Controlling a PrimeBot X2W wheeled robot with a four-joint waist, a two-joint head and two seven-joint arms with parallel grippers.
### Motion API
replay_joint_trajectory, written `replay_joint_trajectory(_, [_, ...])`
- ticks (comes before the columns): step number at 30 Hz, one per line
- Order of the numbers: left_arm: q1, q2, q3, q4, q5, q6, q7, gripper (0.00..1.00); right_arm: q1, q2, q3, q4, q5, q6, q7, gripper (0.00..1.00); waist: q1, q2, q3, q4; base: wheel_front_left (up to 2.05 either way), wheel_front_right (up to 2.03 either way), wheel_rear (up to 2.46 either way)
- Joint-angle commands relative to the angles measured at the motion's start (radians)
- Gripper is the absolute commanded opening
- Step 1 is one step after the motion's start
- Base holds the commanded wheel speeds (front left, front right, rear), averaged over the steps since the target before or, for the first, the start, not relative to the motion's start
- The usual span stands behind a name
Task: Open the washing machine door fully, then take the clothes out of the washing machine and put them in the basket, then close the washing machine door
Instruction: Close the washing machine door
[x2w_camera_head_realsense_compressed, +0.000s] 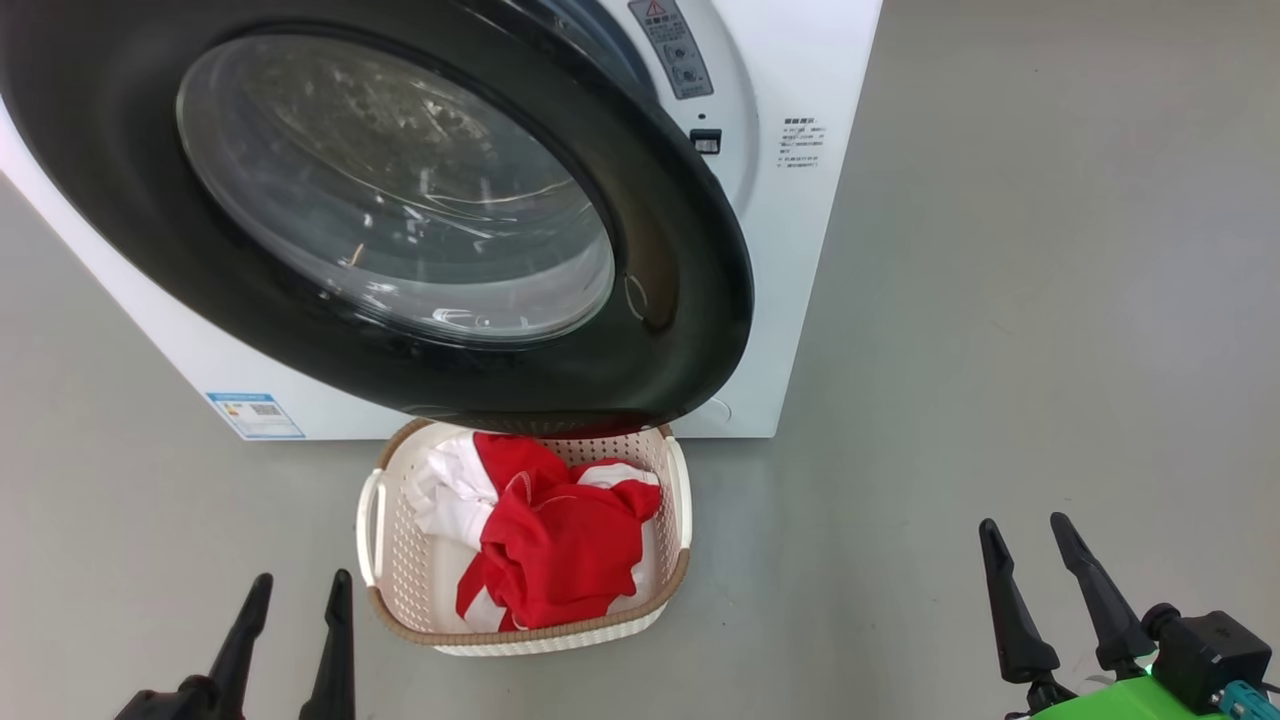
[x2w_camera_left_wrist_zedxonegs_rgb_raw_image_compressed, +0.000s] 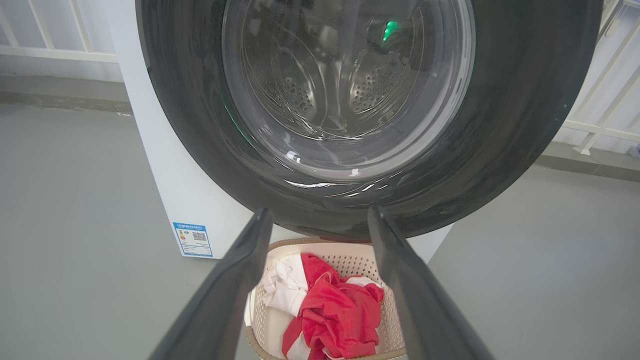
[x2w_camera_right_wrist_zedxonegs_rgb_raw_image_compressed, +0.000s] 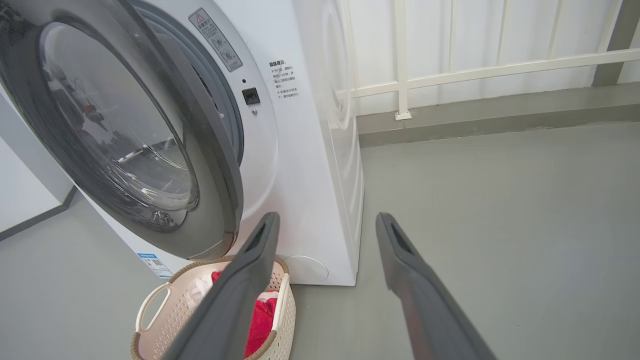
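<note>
Washing machine (x2w_camera_head_realsense_compressed: 800, 300) — blue QR label (x2w_camera_head_realsense_compressed: 255, 415) low, grey warning sticker (x2w_camera_head_realsense_compressed: 672, 45) above.

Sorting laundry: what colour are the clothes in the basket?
The clothes are red and white; clearest in head view.

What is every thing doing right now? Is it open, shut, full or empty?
washing machine door: ajar, not latched.
washing machine: no clothes seen through the glass.
clothes: piled in the basket.
basket: upright on the floor, holding the clothes.
left pincer: open, empty.
right pincer: open, empty.
</note>
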Motion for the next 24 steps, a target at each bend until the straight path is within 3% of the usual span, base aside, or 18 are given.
replay_joint_trajectory(1, [-0.015, 0.006, 0.029, -0.024, 0.004, -0.005, -0.012, 1.0, -0.009, -0.009, 0.027, -0.022, -0.007, 0.007, -0.006, 0.49, 0.0, -0.0001, -0.001, 0.003, 0.0, 0.0, 0.0])
replay_joint_trajectory(2, [-0.015, 0.005, 0.027, -0.024, 0.005, -0.005, -0.012, 1.0, -0.01, -0.009, 0.031, -0.021, -0.006, 0.007, -0.006, 0.37, 0.0, -0.0001, -0.002, 0.005, 0.0, 0.0, 0.0])
replay_joint_trajectory(4, [-0.016, 0.003, 0.022, -0.024, 0.006, -0.005, -0.012, 1.0, -0.014, -0.011, 0.043, -0.019, -0.003, 0.007, -0.006, 0.0, 0.0, -0.0001, -0.001, 0.01, 0.0, 0.0, 0.0])
replay_joint_trajectory(11, [-0.034, -0.011, 0.008, -0.021, 0.004, -0.005, -0.012, 1.0, -0.073, -0.016, 0.099, -0.015, 0.012, 0.007, -0.006, 0.0, 0.0, -0.0001, 0.016, 0.045, 0.0, 0.0, 0.0])
replay_joint_trajectory(24, [-0.09, -0.027, -0.046, -0.02, -0.012, -0.005, -0.012, 1.0, -0.318, -0.028, 0.232, 0.014, 0.043, 0.007, -0.006, 0.0, 0.0, -0.0001, 0.096, 0.142, 0.0, 0.0, 0.0])
